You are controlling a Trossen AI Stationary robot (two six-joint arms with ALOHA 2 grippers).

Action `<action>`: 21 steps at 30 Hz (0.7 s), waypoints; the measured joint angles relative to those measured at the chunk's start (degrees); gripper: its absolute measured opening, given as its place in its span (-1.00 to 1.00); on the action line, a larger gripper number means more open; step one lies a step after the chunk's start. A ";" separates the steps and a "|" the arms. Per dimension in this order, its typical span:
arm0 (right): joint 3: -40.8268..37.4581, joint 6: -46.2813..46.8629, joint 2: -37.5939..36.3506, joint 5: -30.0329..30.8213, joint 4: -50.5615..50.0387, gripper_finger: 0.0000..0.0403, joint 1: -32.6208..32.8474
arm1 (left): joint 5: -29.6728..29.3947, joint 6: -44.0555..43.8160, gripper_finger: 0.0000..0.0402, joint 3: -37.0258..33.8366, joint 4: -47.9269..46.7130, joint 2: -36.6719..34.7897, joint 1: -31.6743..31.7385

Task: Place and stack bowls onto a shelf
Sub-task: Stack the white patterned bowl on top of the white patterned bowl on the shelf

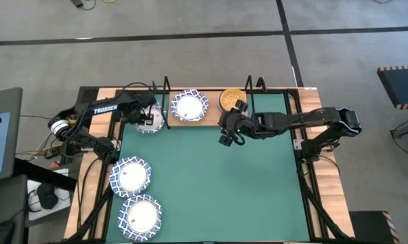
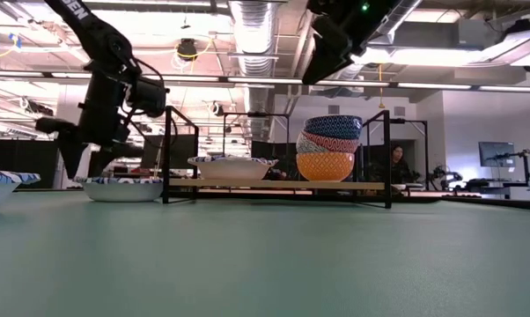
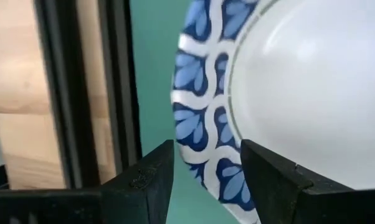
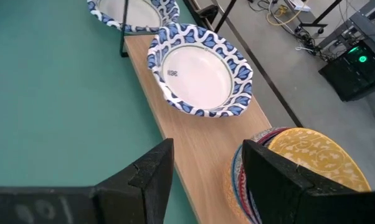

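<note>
1. My left jaws stand apart astride the rim of a white blue-latticed bowl, which sits upright on the green mat just off the shelf's left end.
2. The light-wood shelf runs lengthwise along the surface's far edge, carrying another latticed bowl and a stack of small bowls.
3. My right jaws hang open near that stack.
4. Two latticed bowls sit by the left edge.

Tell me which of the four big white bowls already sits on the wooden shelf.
The white bowl beside the small-bowl stack; the other three rest on the green mat.
</note>
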 joint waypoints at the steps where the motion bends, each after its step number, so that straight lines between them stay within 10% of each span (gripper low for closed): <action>1: 0.00 0.01 0.00 0.00 -0.05 0.06 0.06 | 0.47 -0.05 -0.16 -0.88 0.14 0.00 0.00; 11: 0.00 0.00 0.00 0.00 0.05 0.06 0.21 | 1.29 1.49 -0.24 -6.62 3.53 -0.02 -0.02; 21: 0.00 -0.49 0.00 0.00 1.40 0.06 0.15 | 0.52 4.74 -0.96 -6.46 0.28 -0.39 0.00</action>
